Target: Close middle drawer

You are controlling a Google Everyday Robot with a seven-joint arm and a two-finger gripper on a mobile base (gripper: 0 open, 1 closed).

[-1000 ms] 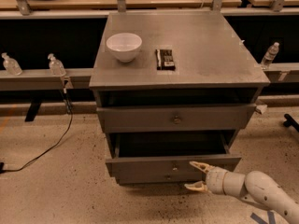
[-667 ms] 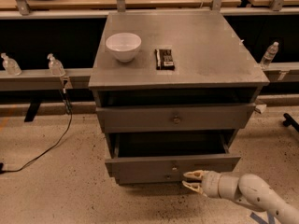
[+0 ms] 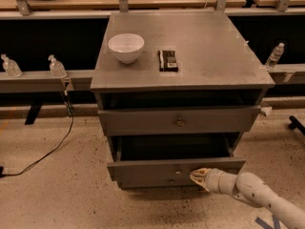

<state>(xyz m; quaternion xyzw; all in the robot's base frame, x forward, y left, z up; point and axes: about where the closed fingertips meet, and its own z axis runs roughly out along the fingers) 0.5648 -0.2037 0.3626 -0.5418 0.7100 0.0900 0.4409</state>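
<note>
The grey cabinet (image 3: pixel 190 70) has its middle drawer (image 3: pixel 152 168) pulled out, with the dark inside of the box open to view and a small round knob (image 3: pixel 177 172) at the centre of its front. My gripper (image 3: pixel 198 176) comes in from the lower right on a white arm (image 3: pixel 257 194). Its fingers are together and empty, and its tip rests against the drawer's front panel just right of the knob. The wider drawer front above (image 3: pixel 179 120) also stands slightly out.
A white bowl (image 3: pixel 126 46) and a dark flat bar (image 3: pixel 168 60) lie on the cabinet top. Clear bottles (image 3: pixel 56 67) stand on a rail at the left and one bottle (image 3: pixel 275 55) at the right. A black cable (image 3: pixel 47 149) runs over the speckled floor at the left.
My gripper has moved left to the middle drawer's front, and its fingers have closed from a wide spread. The drawer stands where it was.
</note>
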